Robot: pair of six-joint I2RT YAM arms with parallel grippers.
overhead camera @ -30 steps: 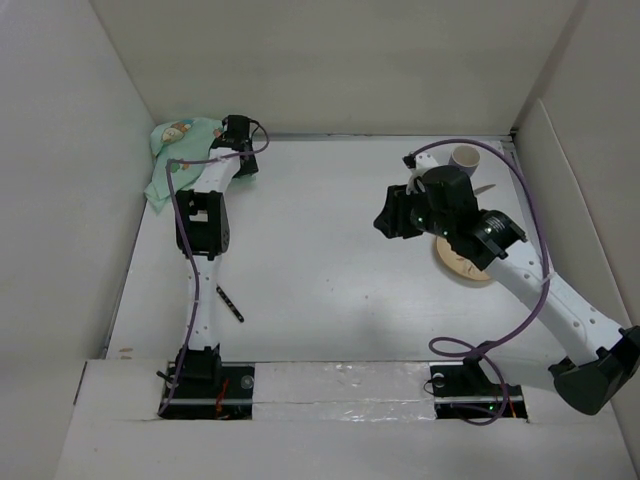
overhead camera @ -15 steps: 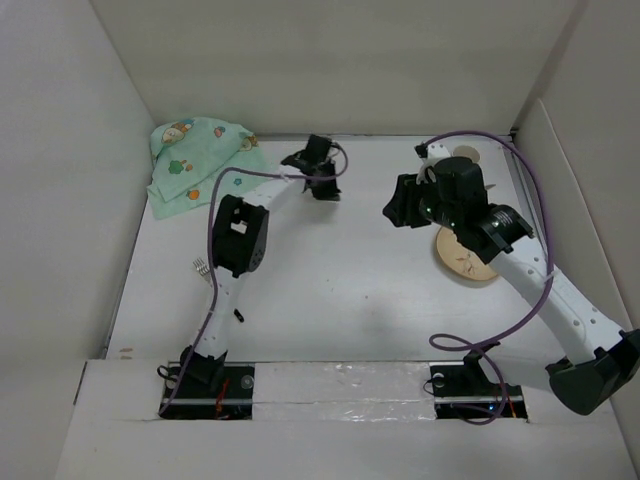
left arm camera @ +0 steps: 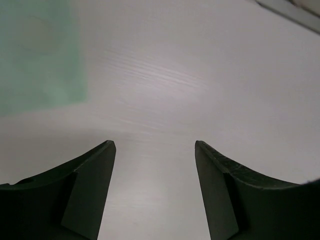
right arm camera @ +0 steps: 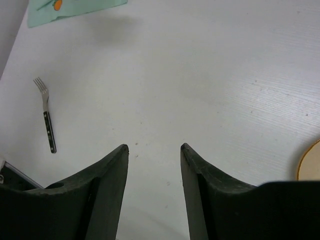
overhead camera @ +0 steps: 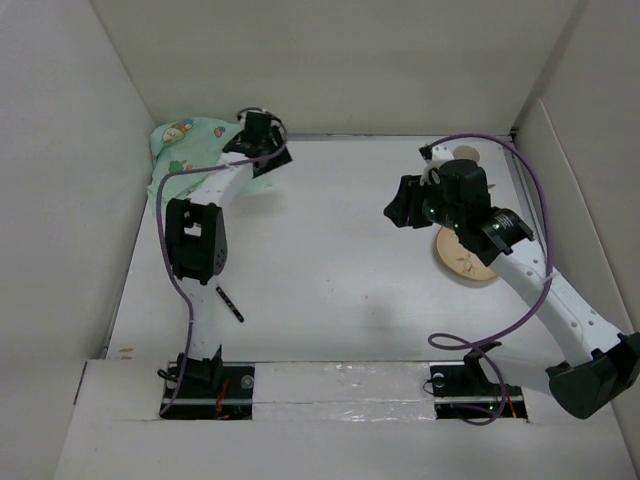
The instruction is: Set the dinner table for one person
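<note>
Left end effector (left arm camera: 155,146), jaws apart, beside green mat (left arm camera: 36,55)

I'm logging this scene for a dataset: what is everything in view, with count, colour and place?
dinner table: one, white, walled, under everything
cloth mat: one, mint green with cartoon print, far left corner
fork: one, silver with black handle, near left
plate: one, tan, right side, partly hidden by the right arm
cup: one, pale, far right, mostly hidden
left tool: one, black, open, beside the mat's edge
right tool: one, black, open, above bare table
</note>
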